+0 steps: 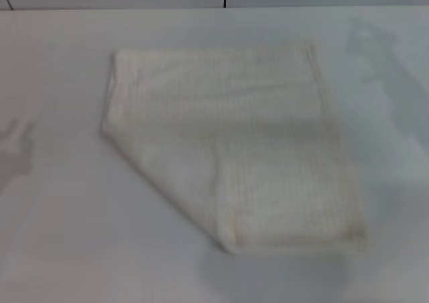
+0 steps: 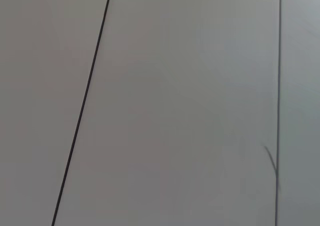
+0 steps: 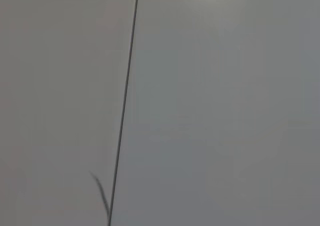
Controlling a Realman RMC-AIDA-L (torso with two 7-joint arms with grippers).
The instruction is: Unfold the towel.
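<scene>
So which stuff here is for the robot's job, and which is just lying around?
For the job:
- the towel, folded, with one corner turned in

Just there:
- the white table under it
- the grey panels that the wrist cameras show

No claw in sight.

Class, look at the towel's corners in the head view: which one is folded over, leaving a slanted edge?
The near-left corner of the towel: a diagonal edge runs there, while the other corners stay square.

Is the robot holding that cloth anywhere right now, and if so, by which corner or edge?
Nothing is held. The towel lies folded on the table with no gripper on it; neither gripper is in view.
</scene>
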